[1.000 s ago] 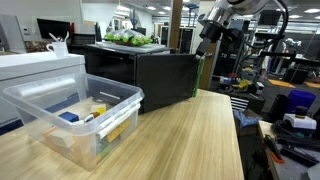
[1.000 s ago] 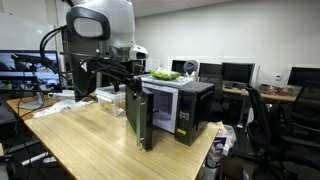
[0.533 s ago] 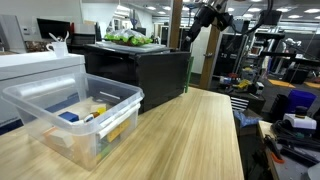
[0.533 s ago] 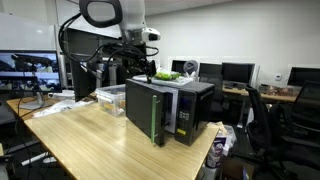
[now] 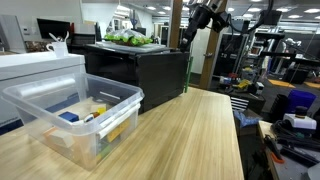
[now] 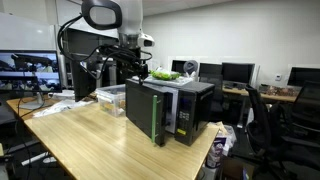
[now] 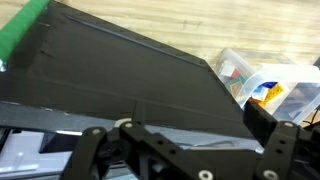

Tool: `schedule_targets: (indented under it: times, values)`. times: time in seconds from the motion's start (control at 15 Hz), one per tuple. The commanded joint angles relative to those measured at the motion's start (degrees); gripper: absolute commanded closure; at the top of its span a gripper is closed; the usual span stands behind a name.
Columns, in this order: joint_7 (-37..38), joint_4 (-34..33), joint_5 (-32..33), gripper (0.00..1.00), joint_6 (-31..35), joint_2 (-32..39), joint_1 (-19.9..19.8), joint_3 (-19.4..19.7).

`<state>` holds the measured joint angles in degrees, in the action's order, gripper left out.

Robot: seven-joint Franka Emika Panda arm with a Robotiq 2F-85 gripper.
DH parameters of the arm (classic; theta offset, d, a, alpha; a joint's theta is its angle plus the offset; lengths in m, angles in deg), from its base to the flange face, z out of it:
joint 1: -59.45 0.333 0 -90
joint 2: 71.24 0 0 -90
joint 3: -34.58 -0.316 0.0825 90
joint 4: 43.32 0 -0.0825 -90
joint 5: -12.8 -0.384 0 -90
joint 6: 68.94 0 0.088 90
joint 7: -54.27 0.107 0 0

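Gripper [image 5: 205, 14] jaws spread wide, empty, hovering above the boxy black microwave [image 6: 186, 104] at one end of the wood-grain bench [image 5: 190, 140]. An exterior view shows its door [image 6: 146, 110] ajar. The wrist view shows the open door with its green strip, the bench and a clear plastic bin [image 7: 262, 84].

Cameras, three: exterior view set low and close at the wooden table [image 5: 195, 135], looking past a plastic bin [image 5: 70, 115] to the microwave [image 5: 150, 75]; exterior view farther off, facing the microwave's [image 6: 185, 105] door side; wrist view close above it, apparently tilted downward.
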<state>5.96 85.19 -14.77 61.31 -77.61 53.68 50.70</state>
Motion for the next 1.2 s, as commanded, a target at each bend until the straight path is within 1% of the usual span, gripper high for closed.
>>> schedule_targets:
  times: [0.0, 0.2, 0.4, 0.8, 1.13]
  values:
    - [3.4, -2.8, -1.1, 0.0, -1.8, 2.3, -1.0, -1.1]
    - [6.0, -4.6, -0.9, 0.0, -1.8, 4.3, -1.2, -1.6]
    - [7.6, -4.9, -0.8, 0.0, -1.4, 6.6, -1.5, -2.1]
    - [8.2, -6.4, -1.1, 0.0, -0.1, 11.0, -3.6, -3.0]
    - [7.6, -10.4, -3.4, 0.0, -0.5, 12.7, -6.0, -3.8]
